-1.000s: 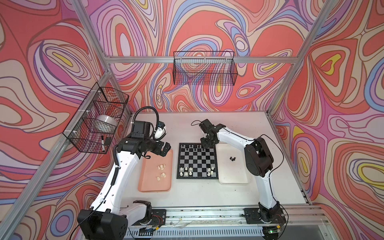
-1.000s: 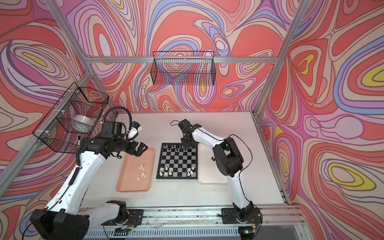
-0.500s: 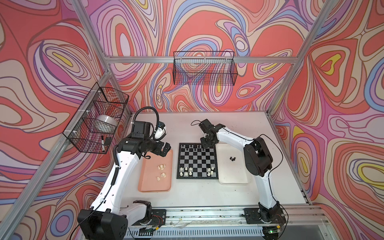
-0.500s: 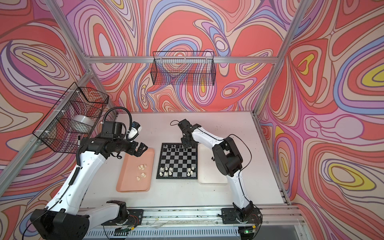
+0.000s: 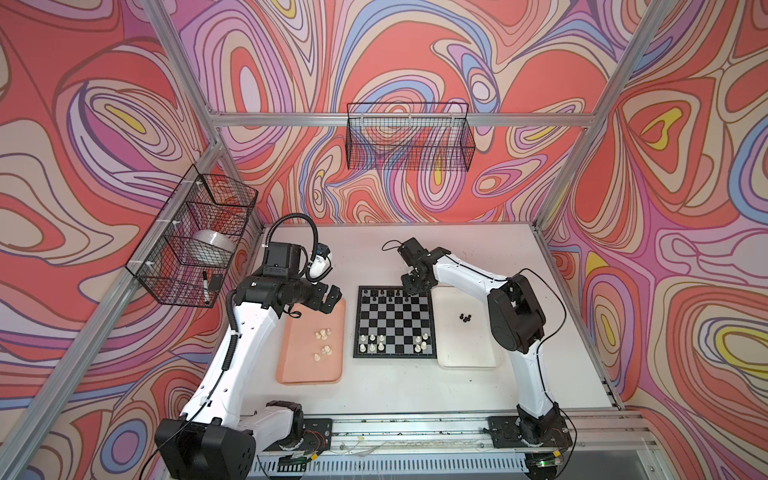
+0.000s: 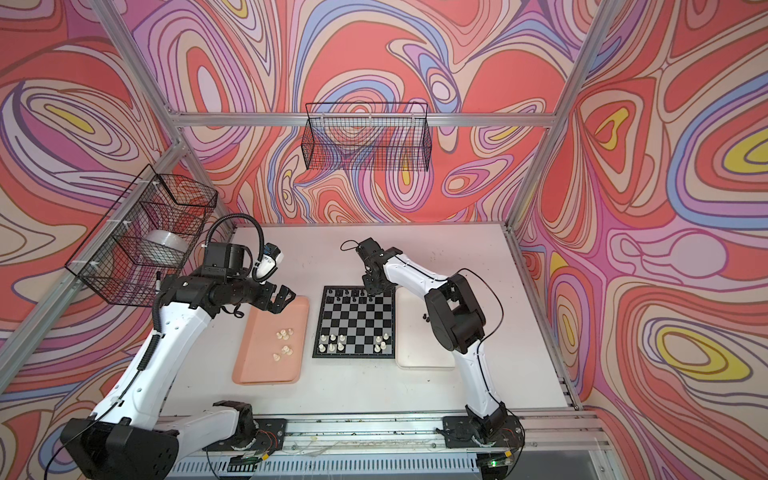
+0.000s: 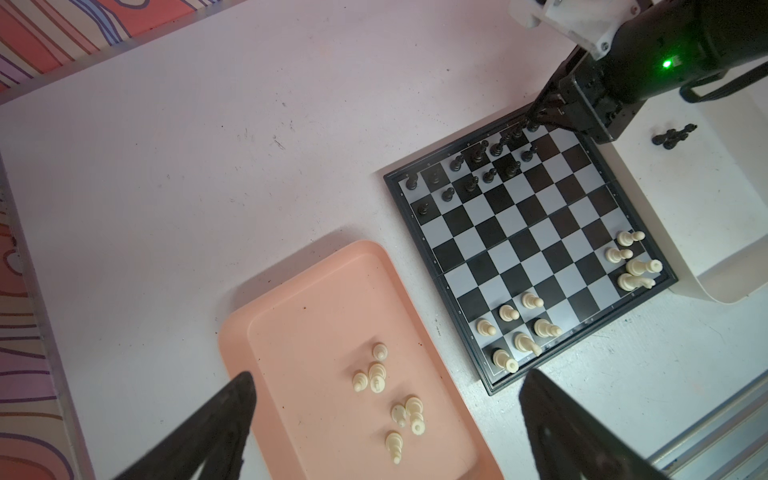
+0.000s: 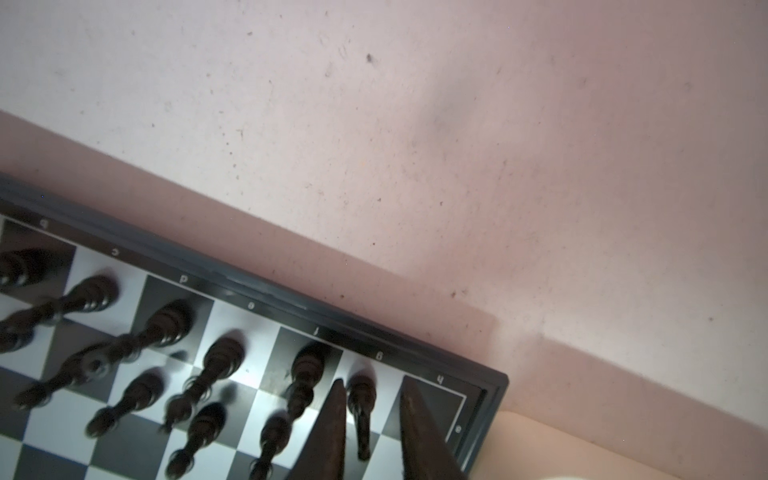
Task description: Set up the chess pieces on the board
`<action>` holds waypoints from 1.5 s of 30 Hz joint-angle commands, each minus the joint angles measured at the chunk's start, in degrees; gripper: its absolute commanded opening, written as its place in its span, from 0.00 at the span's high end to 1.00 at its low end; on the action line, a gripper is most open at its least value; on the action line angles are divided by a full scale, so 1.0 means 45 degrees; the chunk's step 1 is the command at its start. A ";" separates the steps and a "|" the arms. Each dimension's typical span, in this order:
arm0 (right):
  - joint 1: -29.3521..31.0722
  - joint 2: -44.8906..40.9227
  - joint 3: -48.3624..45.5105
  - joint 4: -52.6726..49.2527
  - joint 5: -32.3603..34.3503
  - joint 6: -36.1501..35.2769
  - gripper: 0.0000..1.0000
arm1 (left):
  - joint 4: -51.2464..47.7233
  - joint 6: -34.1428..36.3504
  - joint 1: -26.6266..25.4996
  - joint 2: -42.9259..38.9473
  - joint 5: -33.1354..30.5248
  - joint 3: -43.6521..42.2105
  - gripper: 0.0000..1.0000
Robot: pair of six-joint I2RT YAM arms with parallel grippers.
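The board [image 5: 394, 322] lies mid-table between two trays. Black chess pieces [image 5: 384, 296] fill part of its two far rows, and cream-white ones [image 5: 374, 343] stand in its near rows. My right gripper [image 8: 374, 382] is low over the board's far right corner [image 5: 409, 289]. It is open a little, around a black piece [image 8: 361, 395] that stands on a far-row square, with a gap on one side. My left gripper [image 7: 387, 376] hangs wide open and empty above the far end of the pink tray [image 5: 309, 370], which holds several white pieces [image 7: 390, 399].
A white tray [image 5: 465, 345] right of the board holds a few black pieces [image 5: 465, 318]. Wire baskets hang on the back wall [image 5: 409, 141] and the left wall [image 5: 195, 241]. The right arm's elbow rises over the white tray.
The right gripper's jaws have parted slightly around the black piece at the board's far right corner. Neither arm has visibly shifted.
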 commanded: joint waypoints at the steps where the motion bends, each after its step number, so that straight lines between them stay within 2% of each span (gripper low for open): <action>1: 0.0071 -0.0473 0.0279 -0.0211 0.0163 -0.0053 0.76 | -0.0093 0.0161 -0.0059 -0.0079 -0.0004 -0.0023 0.00; 14: 0.0057 -0.1562 0.0153 -0.0320 -0.0146 0.0052 0.74 | -0.0241 0.0066 -0.0059 -0.0195 0.0047 0.0089 0.00; 19: 0.0034 -0.2662 -0.0036 -0.0514 -0.0219 0.0348 0.73 | -0.0439 0.0183 -0.0055 -0.0267 -0.0013 0.0218 0.00; 28: -0.0258 -0.7047 -0.3745 -0.0751 0.1334 0.1301 0.72 | -0.0571 0.0414 -0.0059 -0.0034 0.0438 0.0492 0.00; 33: -0.1815 -0.9055 -0.6390 -0.0868 0.1179 0.1832 0.72 | -0.0413 0.0121 -0.0059 0.0192 0.0845 0.0504 0.00; 39: -0.3223 -0.9521 -0.7791 -0.0722 0.0374 0.1957 0.71 | -0.0458 0.0068 -0.0093 0.0315 0.1019 0.0571 0.00; 45: -0.3546 -0.8769 -0.8158 -0.0025 -0.0231 0.2181 0.70 | -0.0588 0.0170 -0.0118 0.0295 0.0960 0.0573 0.00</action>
